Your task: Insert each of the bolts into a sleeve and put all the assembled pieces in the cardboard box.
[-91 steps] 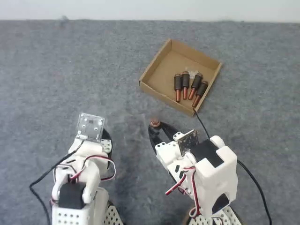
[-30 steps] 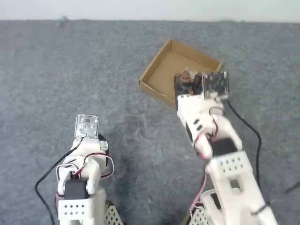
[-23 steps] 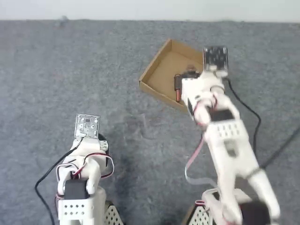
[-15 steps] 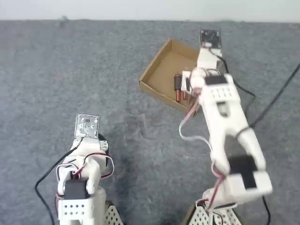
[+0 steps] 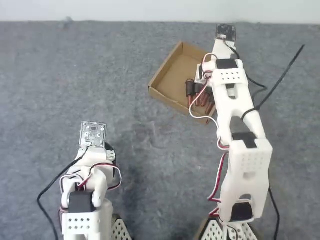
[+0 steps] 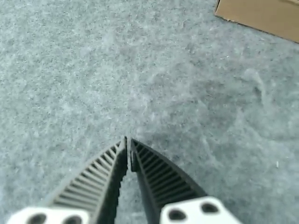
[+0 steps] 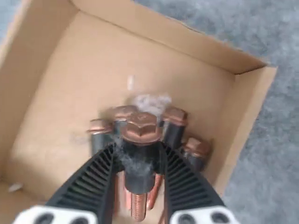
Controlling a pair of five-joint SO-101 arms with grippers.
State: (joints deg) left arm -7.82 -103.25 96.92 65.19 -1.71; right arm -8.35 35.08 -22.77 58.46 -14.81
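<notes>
Four assembled pieces (image 7: 175,122) are lying in the cardboard box (image 7: 187,70), half hidden behind the right pincer (image 7: 137,151), which is clamping a fifth bolt-and-sleeve piece (image 7: 139,135) just above them. From overhead, the right arm (image 5: 230,95) is covering most of them, having swung from the carpet (image 6: 187,93) to the box. The left pincer (image 6: 128,144) is hovering closed and empty over the carpet.

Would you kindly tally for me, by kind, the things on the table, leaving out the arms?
Sleeved bolts: 5 (4 lying in the box, 1 in the right gripper)
Box: 1
Total: 6
</notes>
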